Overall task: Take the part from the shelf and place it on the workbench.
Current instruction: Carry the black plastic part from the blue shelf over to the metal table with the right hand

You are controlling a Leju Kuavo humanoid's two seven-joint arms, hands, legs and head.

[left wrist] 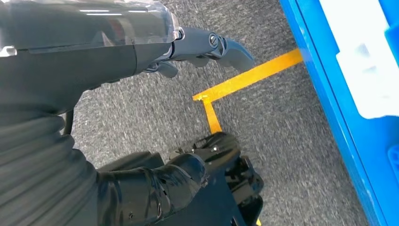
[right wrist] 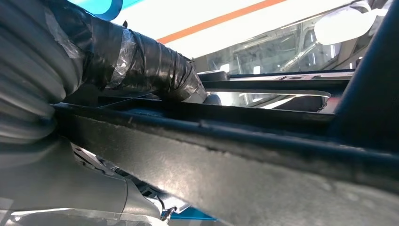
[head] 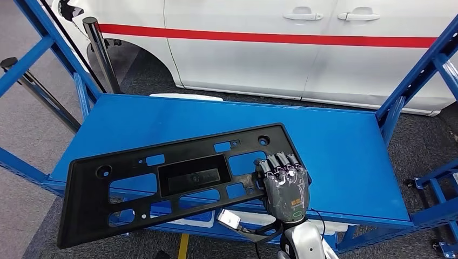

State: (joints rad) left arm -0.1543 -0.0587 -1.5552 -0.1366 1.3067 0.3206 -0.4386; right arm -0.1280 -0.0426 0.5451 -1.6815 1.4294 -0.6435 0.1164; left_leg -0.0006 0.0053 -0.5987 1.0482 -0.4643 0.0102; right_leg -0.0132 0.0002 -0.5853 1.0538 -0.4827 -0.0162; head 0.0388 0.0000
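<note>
A long flat black plastic part (head: 162, 183) with several cut-outs lies slantwise over the blue shelf surface (head: 335, 156). Its left end reaches out past the front edge. My right hand (head: 283, 186) grips the part's right end, fingers curled over the top face. In the right wrist view the taped dark thumb lies on one side of the part's thick edge (right wrist: 235, 174) and the fingers on the other. My left hand (left wrist: 207, 108) hangs over the grey floor and holds nothing. Its thumb (left wrist: 211, 44) and dark fingers (left wrist: 221, 160) are spread apart.
Blue frame uprights (head: 416, 81) stand at both ends of the shelf. A white car (head: 302, 48) with a red stripe is parked close behind. A chrome post (head: 102, 54) stands at the back left. Yellow floor tape (left wrist: 244, 80) runs beside the shelf's base, and white pieces (head: 229, 218) lie below.
</note>
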